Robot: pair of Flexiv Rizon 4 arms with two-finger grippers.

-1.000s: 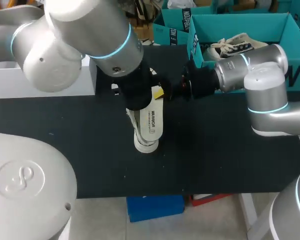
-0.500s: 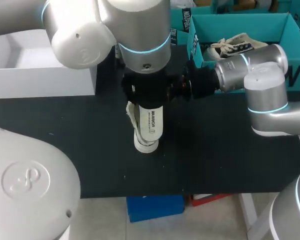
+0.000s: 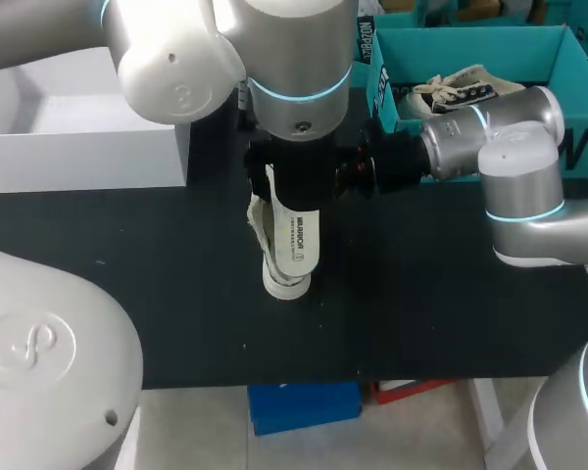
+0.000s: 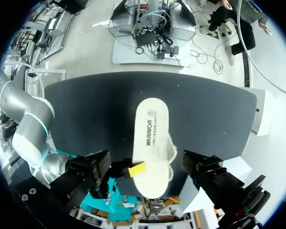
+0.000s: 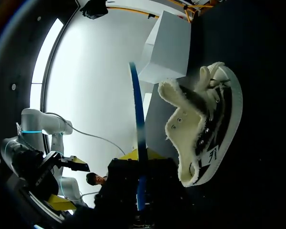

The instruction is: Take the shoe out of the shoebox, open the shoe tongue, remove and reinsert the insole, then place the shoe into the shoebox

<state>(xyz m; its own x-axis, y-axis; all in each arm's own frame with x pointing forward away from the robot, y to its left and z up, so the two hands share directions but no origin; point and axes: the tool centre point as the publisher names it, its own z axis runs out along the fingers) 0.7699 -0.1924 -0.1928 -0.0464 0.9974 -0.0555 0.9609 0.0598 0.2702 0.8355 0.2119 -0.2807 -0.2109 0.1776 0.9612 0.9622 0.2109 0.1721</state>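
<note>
A black desk (image 3: 451, 294) fills the middle of the head view, matt and dark from edge to edge. A white box (image 3: 88, 147) stands on it at the far left. The teal shoebox (image 3: 470, 44) sits open at the far right, with a second shoe (image 3: 461, 90) lying inside. The shoe (image 3: 296, 245) is out of the shoebox and near the middle of the desk, upright on its sole, with the white insole held above it and the heel toward the near edge. Its upper is dark canvas with a white toe cap and pale laces. A thick cream fleece lining spills out around the opening, and dark print runs along the insole. The left arm (image 3: 284, 49) comes in from the left and hangs above the toe end, hiding it in the head view. In the left wrist view the left fingers (image 4: 93, 171) are released, spread wide to either side of the shoe and apart from it. The right arm (image 3: 514, 147) comes in from the right, its dark front end near the toe end. Of the right fingers (image 4: 137, 169) one yellow tip shows at the insole's edge; they are clenched on it. In the right wrist view a thin blue strip (image 5: 137, 133), seen edge-on, runs out ahead of that arm beside the shoe; it is the insole.
</note>
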